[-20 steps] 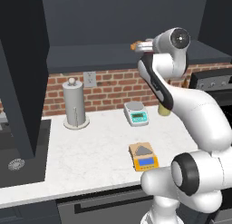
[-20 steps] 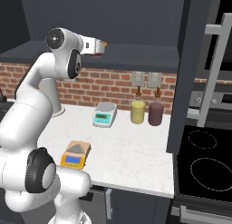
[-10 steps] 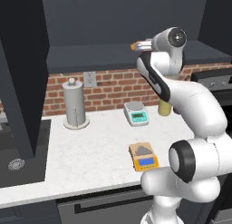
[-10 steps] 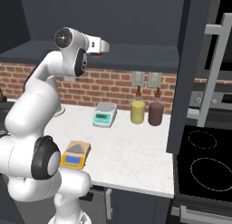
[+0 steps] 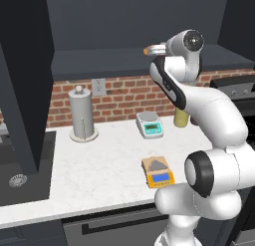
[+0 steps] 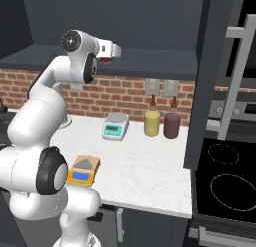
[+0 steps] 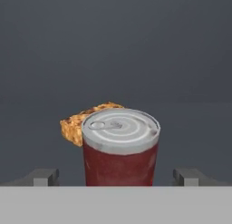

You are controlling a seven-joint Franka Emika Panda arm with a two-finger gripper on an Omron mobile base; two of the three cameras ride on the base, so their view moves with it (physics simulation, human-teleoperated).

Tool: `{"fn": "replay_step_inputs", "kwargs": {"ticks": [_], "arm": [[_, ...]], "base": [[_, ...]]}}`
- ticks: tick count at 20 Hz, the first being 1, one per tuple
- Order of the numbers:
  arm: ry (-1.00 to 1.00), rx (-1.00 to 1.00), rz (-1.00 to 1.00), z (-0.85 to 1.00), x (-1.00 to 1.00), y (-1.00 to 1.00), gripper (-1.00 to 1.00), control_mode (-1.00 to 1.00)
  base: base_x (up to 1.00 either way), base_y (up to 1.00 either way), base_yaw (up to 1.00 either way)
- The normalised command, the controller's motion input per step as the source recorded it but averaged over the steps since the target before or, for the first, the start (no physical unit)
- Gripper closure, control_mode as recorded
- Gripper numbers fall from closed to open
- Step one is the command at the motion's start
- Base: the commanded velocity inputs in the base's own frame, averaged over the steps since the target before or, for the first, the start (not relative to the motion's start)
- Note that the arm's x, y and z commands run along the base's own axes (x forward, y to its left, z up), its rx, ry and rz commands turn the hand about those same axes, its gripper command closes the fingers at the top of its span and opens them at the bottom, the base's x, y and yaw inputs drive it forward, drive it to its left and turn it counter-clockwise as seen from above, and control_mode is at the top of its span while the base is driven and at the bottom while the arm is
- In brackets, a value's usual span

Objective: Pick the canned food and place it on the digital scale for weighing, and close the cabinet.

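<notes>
Gripper (image 7: 116, 175) spread wide, fingertips (image 7: 44, 175) standing clear on either side of the canned food (image 7: 120, 148), touching nothing. Can upright between them on the dark inner shelf of the cabinet (image 6: 150, 26), just ahead of the hand. Dark red-brown side, pale silvery lid with raised rings and a pull tab. Behind it and a little to one side, partly hidden, a small orange-brown food piece (image 7: 74, 123), crumbly in texture; whether touching the can, cannot tell.

From the base views, hand raised to shelf height above the brick backsplash, pointing into the cabinet opening. Cabinet door (image 6: 227, 81) swung open, silver bar handle on it.

Below, on the white counter (image 6: 145, 168): digital scale (image 6: 82, 170), orange-yellow with a grey heap on its tan top and blue display, near the front edge. Farther back, a grey-white scale (image 6: 115, 126), then a yellow bottle (image 6: 151, 122) and a dark brown bottle (image 6: 172, 123) side by side at the wall. Paper towel holder (image 5: 82, 113) near the sink side.
</notes>
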Motion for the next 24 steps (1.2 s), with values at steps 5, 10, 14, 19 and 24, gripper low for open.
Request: {"fn": "replay_step_inputs", "kwargs": {"ticks": [5,10,14,19,24], "arm": [[0.00,0.00,0.00,0.00,0.03,0.00,-1.00,-1.00],[0.00,0.00,0.00,0.00,0.14,0.00,-1.00,-1.00],[0.00,0.00,0.00,0.00,0.22,0.00,-1.00,-1.00],[0.00,0.00,0.00,0.00,0.09,-0.01,1.00,-1.00],[0.00,0.00,0.00,0.00,0.00,-0.01,1.00,-1.00]], "base": [[0.00,0.00,0.00],[0.00,0.00,0.00],[0.00,0.00,0.00],[0.00,0.00,0.00],[0.00,0.00,0.00]]}}
